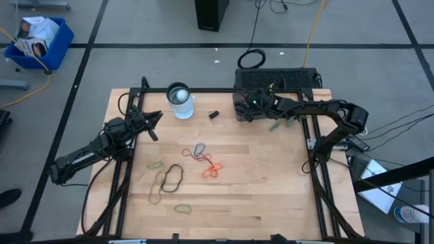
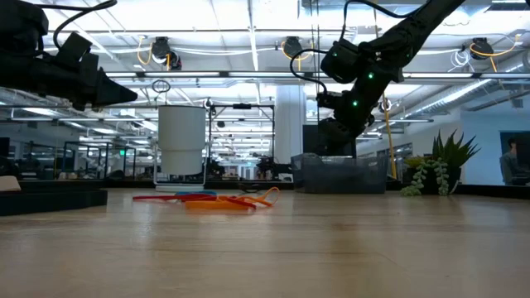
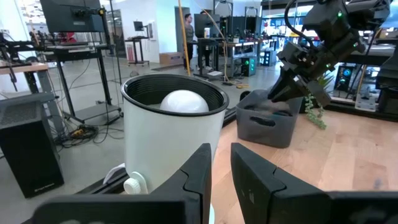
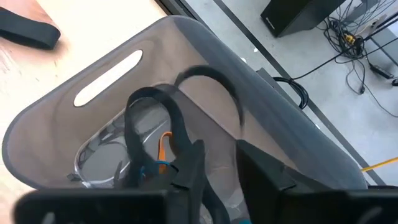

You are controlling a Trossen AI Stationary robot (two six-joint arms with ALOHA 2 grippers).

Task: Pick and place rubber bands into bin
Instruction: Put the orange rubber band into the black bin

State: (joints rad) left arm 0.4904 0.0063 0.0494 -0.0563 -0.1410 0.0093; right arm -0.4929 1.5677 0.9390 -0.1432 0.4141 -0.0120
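Observation:
The smoky-grey bin [image 1: 243,106] stands at the table's far edge, right of centre. My right gripper [image 4: 217,168] slants down into its mouth, fingers apart. Inside the bin [image 4: 112,68] a black rubber band [image 4: 149,115] arches beside one finger, above orange and blue ones [image 4: 160,155] on the bottom. Loose rubber bands lie mid-table: blue-grey [image 1: 198,150], orange [image 1: 212,169], black [image 1: 173,177], green [image 1: 154,165]. My left gripper [image 3: 221,168] waits level at the left, narrowly open, with nothing between its fingers. My right gripper comes into the bin from above, slanting down. The black rubber band's loop [image 4: 180,134] runs close along the outer side of one finger [image 4: 193,162]; whether it touches that finger I cannot tell. Part of the black band shows between the two fingers.
A white round cup [image 1: 180,100] with a white ball in it stands at the far edge, in front of my left gripper. A small black piece [image 1: 213,114] lies between cup and bin. A green sprig [image 1: 278,125] lies right of the bin. More bands [image 1: 183,209] lie nearer the front.

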